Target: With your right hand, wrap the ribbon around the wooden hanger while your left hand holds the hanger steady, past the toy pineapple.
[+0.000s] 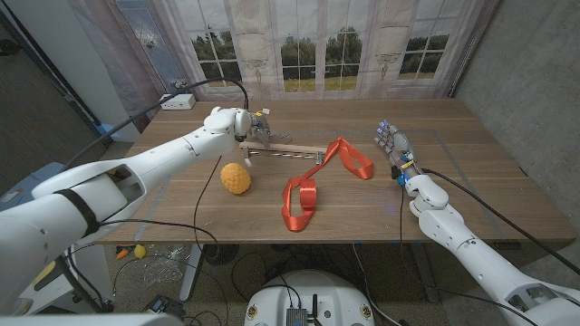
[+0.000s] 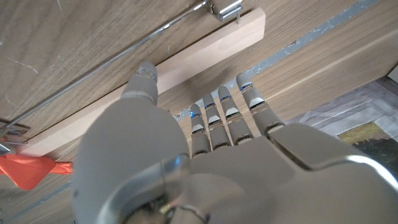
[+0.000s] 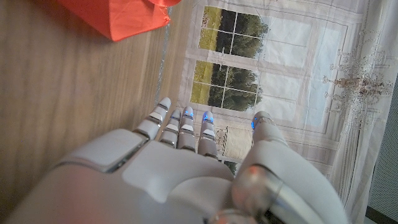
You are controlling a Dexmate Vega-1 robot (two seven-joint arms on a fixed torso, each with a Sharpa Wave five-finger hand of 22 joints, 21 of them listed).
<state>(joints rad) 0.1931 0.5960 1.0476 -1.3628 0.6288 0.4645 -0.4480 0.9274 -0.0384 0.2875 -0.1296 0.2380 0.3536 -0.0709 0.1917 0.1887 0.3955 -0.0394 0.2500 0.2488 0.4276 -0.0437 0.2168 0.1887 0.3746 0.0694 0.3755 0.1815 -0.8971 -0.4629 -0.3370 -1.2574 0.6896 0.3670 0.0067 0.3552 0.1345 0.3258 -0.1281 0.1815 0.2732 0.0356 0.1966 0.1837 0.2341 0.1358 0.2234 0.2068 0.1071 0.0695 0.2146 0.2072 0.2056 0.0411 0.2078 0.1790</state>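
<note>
The wooden hanger (image 1: 285,151) lies flat in the middle of the table, its pale bar (image 2: 186,59) beside a metal rod (image 2: 112,56) with clips. My left hand (image 1: 232,121) is at the hanger's left end, fingers (image 2: 214,115) straight and apart, thumb tip over the bar's edge; I cannot tell if it touches. The orange ribbon (image 1: 308,186) lies in loops from the hanger's right end toward the front; a corner of the ribbon (image 2: 28,171) shows by the bar. The yellow toy pineapple (image 1: 236,177) sits in front of the hanger's left end. My right hand (image 1: 393,145) stands open, right of the ribbon (image 3: 118,15), holding nothing.
A white box (image 1: 178,101) sits at the table's back left corner. A curtain with a printed window (image 1: 308,45) hangs behind the table. Bare wood lies between the ribbon and my right hand.
</note>
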